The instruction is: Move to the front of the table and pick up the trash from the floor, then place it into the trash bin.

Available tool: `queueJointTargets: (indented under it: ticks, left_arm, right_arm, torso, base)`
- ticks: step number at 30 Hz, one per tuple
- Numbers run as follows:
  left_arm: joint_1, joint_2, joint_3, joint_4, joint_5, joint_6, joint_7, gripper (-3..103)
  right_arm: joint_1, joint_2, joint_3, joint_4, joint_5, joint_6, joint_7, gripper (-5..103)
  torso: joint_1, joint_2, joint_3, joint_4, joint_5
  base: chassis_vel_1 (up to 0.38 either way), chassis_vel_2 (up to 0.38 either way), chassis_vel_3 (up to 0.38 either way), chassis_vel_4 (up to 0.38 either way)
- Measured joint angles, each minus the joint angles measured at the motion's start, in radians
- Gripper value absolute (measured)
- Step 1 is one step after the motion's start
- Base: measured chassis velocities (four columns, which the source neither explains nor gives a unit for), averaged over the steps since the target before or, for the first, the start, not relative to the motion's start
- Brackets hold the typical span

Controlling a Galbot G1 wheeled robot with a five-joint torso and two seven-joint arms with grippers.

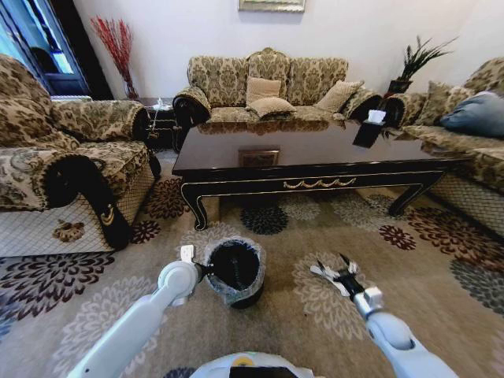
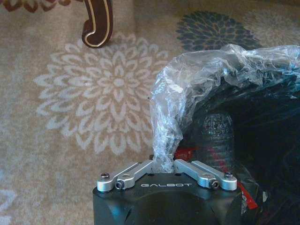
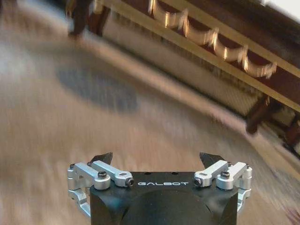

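Head camera high above rug; wrist cameras low, close; table shared.

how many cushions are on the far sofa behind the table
3: two stacked at the middle of the far sofa, upper cushion behind lower cushion, and a third cushion leaning toward its right end. The table may hide others.

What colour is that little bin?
Black, lined with a translucent greyish bag; the trash bin shows best in the head view.
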Motion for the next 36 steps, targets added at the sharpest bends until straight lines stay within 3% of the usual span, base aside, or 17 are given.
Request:
queueJointTargets:
  ticks: [8, 11, 19, 22, 24, 25, 26, 29, 32, 36]
  left_arm:
    - [0.009, 0.001, -0.004, -0.011, 0.002, 0.000, 0.000, 0]
    - [0.008, 0.001, -0.010, -0.007, 0.004, 0.000, 0.000, 0]
    - [0.001, -0.001, -0.017, 0.003, 0.003, 0.000, 0.000, 0]
    - [-0.005, -0.002, -0.016, -0.002, -0.004, 0.000, 0.000, 0]
    - [-0.006, -0.001, -0.015, -0.004, -0.006, 0.000, 0.000, 0]
    - [-0.007, 0.001, -0.014, -0.006, -0.008, 0.000, 0.000, 0]
    - [-0.008, 0.003, -0.014, -0.006, -0.008, 0.000, -0.002, 0]
    - [-0.017, 0.014, -0.019, 0.005, -0.007, 0.000, -0.004, 0]
    - [-0.021, 0.017, -0.021, 0.007, -0.012, 0.000, -0.005, 0]
    - [-0.021, 0.017, -0.022, 0.007, -0.019, 0.000, -0.005, 0]
  right_arm:
    - [0.080, 0.011, -0.041, -0.222, 0.044, -0.008, -0.016, 100]
    - [0.116, 0.019, -0.053, -0.304, 0.058, 0.012, -0.070, 100]
    - [0.144, 0.027, -0.071, -0.307, 0.149, -0.039, -0.056, 100]
    - [0.169, 0.028, -0.094, -0.307, 0.191, -0.073, -0.043, 88]
    - [0.175, 0.029, -0.096, -0.311, 0.189, -0.074, -0.041, 88]
    - [0.189, 0.031, -0.101, -0.318, 0.182, -0.078, -0.035, 77]
    - [0.193, 0.031, -0.103, -0.319, 0.180, -0.081, -0.032, 77]
    - [0.204, 0.032, -0.119, -0.319, 0.172, -0.099, -0.026, 60]
    - [0.216, 0.033, -0.127, -0.330, 0.168, -0.101, -0.026, 54]
    - [0.219, 0.035, -0.134, -0.335, 0.172, -0.106, -0.032, 38]
  torso:
    - [0.000, 0.000, 0.000, 0.0002, -0.0001]
    - [0.000, 0.000, 0.000, -0.0001, -0.0001]
    - [0.000, 0.000, 0.000, 0.0001, -0.0002]
    - [0.000, 0.000, 0.000, 0.0000, -0.0001]
    - [0.000, 0.000, 0.000, 0.0001, -0.0001]
    - [0.000, 0.000, 0.000, 0.0001, -0.0002]
    - [0.000, 0.000, 0.000, 0.0002, -0.0002]
    - [0.000, 0.000, 0.000, 0.0000, -0.0001]
    - [0.000, 0.000, 0.000, 0.0002, -0.0002]
    - [0.000, 0.000, 0.000, 0.0002, -0.0001]
  base:
    - [0.000, 0.000, 0.000, 0.000]
    - [0.000, 0.000, 0.000, 0.000]
    - [0.000, 0.000, 0.000, 0.000]
    - [0.000, 0.000, 0.000, 0.000]
    - [0.000, 0.000, 0.000, 0.000]
    - [0.000, 0.000, 0.000, 0.000]
    - [0.000, 0.000, 0.000, 0.000]
    - [0.000, 0.000, 0.000, 0.000]
    - [0.000, 0.000, 0.000, 0.000]
    - [0.000, 0.000, 0.000, 0.000]
